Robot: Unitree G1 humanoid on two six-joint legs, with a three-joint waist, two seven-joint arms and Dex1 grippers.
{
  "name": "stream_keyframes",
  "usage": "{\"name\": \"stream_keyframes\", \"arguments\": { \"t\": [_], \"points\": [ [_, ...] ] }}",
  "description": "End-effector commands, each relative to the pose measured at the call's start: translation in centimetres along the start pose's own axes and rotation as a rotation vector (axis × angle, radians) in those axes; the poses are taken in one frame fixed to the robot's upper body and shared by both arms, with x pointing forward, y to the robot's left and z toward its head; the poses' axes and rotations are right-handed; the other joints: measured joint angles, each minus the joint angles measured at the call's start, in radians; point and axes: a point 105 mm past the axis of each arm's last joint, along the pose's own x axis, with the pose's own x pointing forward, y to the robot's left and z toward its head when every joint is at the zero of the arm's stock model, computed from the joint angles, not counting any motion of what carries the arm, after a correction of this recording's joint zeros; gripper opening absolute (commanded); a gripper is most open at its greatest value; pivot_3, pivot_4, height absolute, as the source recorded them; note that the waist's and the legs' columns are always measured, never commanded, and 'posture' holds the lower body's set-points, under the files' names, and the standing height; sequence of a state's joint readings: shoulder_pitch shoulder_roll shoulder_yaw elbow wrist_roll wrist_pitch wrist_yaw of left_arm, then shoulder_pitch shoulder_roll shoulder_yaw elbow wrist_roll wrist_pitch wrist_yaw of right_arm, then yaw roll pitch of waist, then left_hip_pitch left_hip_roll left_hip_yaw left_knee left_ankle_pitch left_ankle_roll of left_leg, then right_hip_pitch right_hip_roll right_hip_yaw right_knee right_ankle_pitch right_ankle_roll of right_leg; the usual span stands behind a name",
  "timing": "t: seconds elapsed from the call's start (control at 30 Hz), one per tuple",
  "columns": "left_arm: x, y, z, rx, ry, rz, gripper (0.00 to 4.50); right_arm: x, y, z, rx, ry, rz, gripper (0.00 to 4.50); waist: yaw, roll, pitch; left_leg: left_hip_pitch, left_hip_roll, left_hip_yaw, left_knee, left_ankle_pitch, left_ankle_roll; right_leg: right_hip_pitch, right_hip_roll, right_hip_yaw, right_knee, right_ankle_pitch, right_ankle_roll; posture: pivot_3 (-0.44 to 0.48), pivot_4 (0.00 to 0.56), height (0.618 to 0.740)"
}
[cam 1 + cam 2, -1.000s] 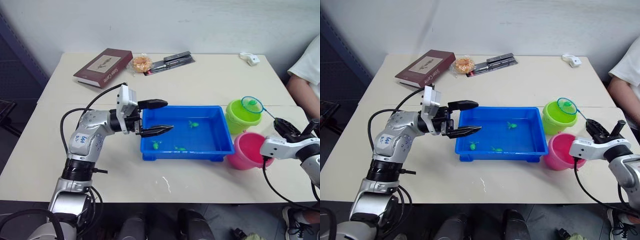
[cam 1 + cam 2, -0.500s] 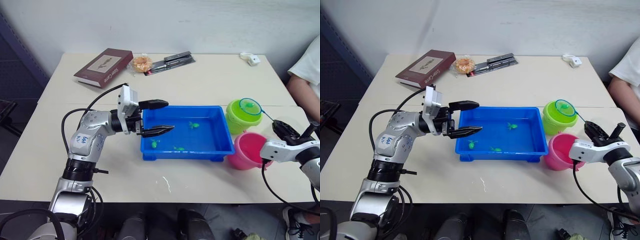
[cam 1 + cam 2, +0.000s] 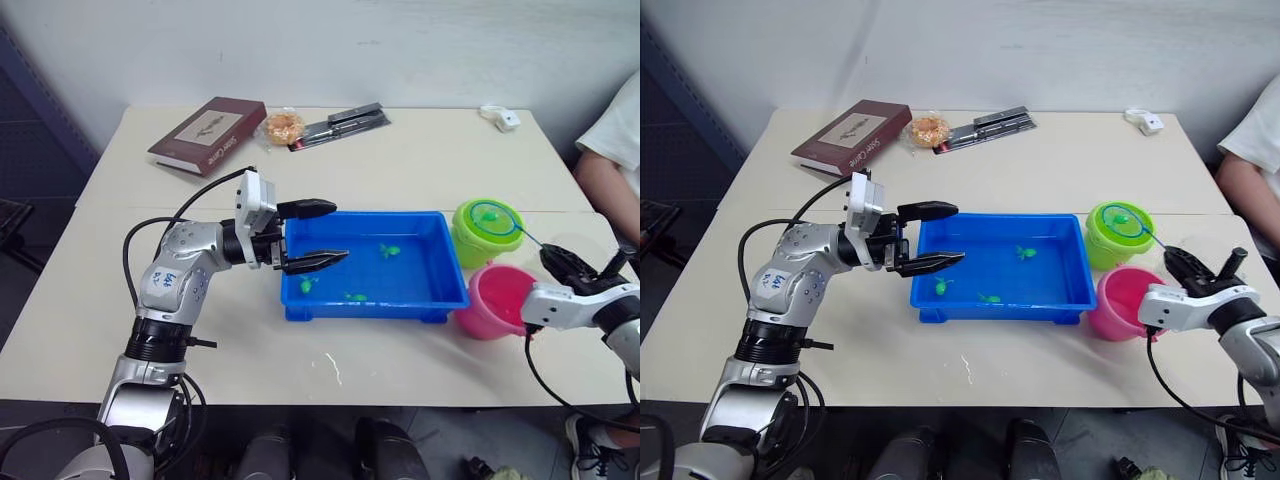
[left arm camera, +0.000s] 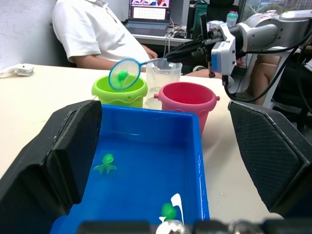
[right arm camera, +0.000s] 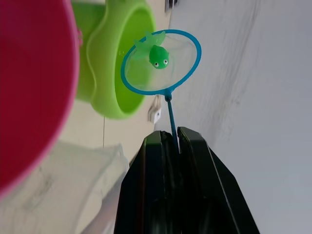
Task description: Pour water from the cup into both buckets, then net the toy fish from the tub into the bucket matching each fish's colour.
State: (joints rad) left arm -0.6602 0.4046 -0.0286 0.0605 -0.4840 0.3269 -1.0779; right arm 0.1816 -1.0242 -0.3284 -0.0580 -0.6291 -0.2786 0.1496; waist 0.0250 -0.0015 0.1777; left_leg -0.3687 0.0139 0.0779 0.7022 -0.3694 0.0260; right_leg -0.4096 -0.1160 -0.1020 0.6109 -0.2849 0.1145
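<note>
meanwhile book (image 3: 206,134) and snack packet (image 3: 283,127) lie behind tub (image 3: 437,275).

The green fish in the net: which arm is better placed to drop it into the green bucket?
The right. Its hand is shut on the net handle, with the green fish over the green bucket. The left hand is open over the tub's left end.
</note>
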Motion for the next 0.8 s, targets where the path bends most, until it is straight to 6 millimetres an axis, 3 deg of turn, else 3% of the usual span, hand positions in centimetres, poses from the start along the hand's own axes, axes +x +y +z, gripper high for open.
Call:
{"name": "stream_keyframes", "arguments": {
  "t": [0.03, 0.07, 0.17, 0.27, 0.37, 0.47, 0.6, 0.67, 0.8],
  "points": [
    [0.3, -0.2, 0.5, 0.023, -0.015, -0.012, 4.46, 0.1, -1.6, 0.4, 0.001, -0.016, -0.071, 0.0, -0.002, 0.0, 0.0, 0.0, 0.0, 0.0, 0.0, 0.0, 0.0, 0.0, 0.0, 0.0, 0.0, 0.0, 0.0, 0.0, 0.15, 0.74],
    [0.4, -0.3, 0.6, 0.023, -0.016, -0.016, 4.46, 0.2, -1.9, 0.6, -0.005, -0.029, -0.083, 0.0, -0.003, 0.0, 0.0, 0.0, 0.0, 0.0, 0.0, 0.0, 0.0, 0.0, 0.0, 0.0, 0.001, 0.0, 0.0, 0.0, 0.15, 0.74],
    [0.4, -0.3, 0.6, 0.027, -0.014, -0.017, 4.46, 0.3, -2.9, -1.6, 0.011, 0.073, -0.132, 0.0, -0.005, 0.0, 0.0, 0.001, 0.0, 0.0, 0.0, 0.0, 0.0, 0.0, 0.0, 0.001, 0.001, 0.0, 0.0, 0.0, 0.15, 0.74],
    [0.3, -0.2, 0.7, 0.027, -0.015, -0.012, 4.46, 0.6, -1.8, 1.0, -0.032, -0.064, -0.059, 0.0, -0.003, 0.0, 0.0, 0.001, 0.0, 0.0, 0.0, 0.0, 0.0, 0.0, 0.0, 0.001, 0.001, 0.0, 0.0, 0.0, 0.15, 0.74],
    [0.3, -0.1, 0.8, 0.027, -0.019, -0.004, 4.46, 0.7, -1.5, 2.0, -0.041, -0.116, -0.042, 0.0, -0.001, 0.0, 0.0, 0.0, 0.0, 0.0, 0.0, 0.0, 0.0, 0.0, 0.0, 0.0, 0.001, 0.0, -0.001, 0.0, 0.15, 0.74],
    [0.3, -0.4, 0.6, 0.026, -0.016, -0.011, 4.46, 0.8, -2.6, -0.2, -0.019, -0.014, -0.106, 0.0, -0.002, 0.0, 0.0, 0.0, 0.0, 0.0, 0.001, 0.0, 0.0, 0.0, 0.0, 0.0, 0.001, 0.0, 0.0, 0.0, 0.15, 0.74],
    [0.3, -0.5, 0.6, 0.023, -0.015, -0.009, 4.46, 0.9, -2.3, 0.6, -0.021, -0.061, -0.094, 0.0, -0.002, 0.0, 0.0, 0.0, 0.001, -0.001, 0.0, 0.0, 0.0, 0.0, 0.0, -0.001, 0.001, 0.0, -0.001, 0.0, 0.15, 0.74],
    [0.3, -0.5, 0.6, 0.023, -0.016, -0.006, 4.46, 1.0, -3.1, -1.0, -0.018, 0.013, -0.124, 0.0, -0.002, 0.001, 0.0, 0.0, 0.001, -0.001, 0.0, 0.001, 0.0, 0.0, 0.0, 0.0, 0.001, 0.0, -0.001, 0.0, 0.15, 0.74],
    [0.3, -0.5, 0.5, 0.022, -0.015, -0.005, 4.46, 1.1, -1.3, 0.4, -0.007, -0.041, -0.039, 0.0, -0.001, 0.001, 0.0, 0.0, 0.0, -0.001, 0.001, 0.001, 0.0, 0.0, 0.0, 0.0, 0.001, 0.0, -0.001, 0.0, 0.15, 0.74]
  ]
}}
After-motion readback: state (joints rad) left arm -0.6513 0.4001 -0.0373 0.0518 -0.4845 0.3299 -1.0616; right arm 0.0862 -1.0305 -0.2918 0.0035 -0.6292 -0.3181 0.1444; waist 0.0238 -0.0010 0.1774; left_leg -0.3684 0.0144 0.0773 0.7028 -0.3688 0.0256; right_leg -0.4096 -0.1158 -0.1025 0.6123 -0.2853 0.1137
